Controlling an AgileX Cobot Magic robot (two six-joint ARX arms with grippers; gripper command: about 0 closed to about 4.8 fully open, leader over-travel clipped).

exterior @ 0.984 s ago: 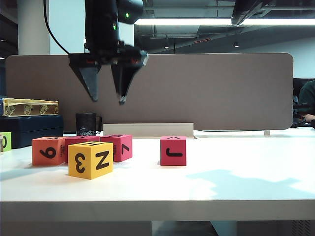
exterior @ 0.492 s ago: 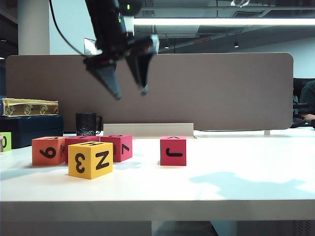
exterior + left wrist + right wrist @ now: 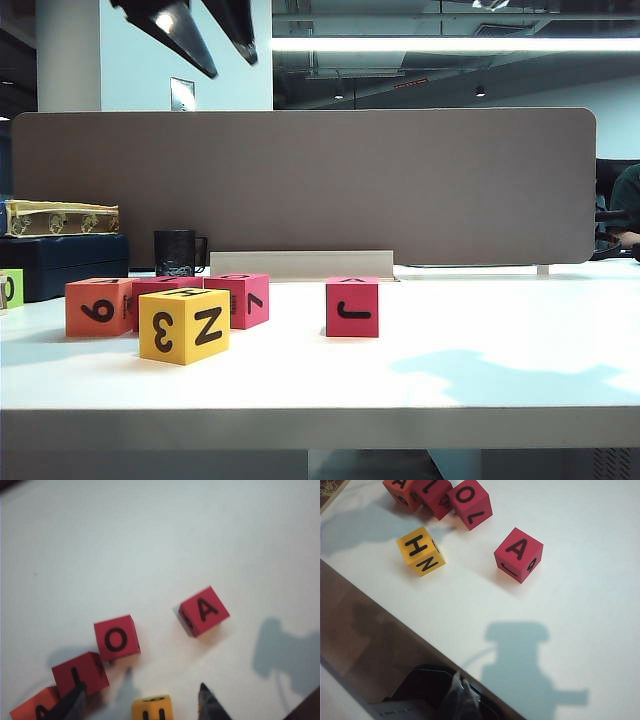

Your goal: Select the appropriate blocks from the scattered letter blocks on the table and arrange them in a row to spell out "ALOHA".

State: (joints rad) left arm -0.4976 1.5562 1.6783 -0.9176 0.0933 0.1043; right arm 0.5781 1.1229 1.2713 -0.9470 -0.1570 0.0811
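Left gripper (image 3: 210,45) high above the table's left end, fingers spread, empty. Right gripper shut, empty.

Step, as judged: row part-built. Orange block (image 3: 98,306), two pink blocks (image 3: 117,638) touching near the left edge; yellow block (image 3: 184,324) just in front, out of line; pink A block (image 3: 518,554) apart. Next: slot yellow in.

White table (image 3: 480,330), smooth. Grey divider (image 3: 420,180) behind; black mug (image 3: 177,252) beyond the back edge.
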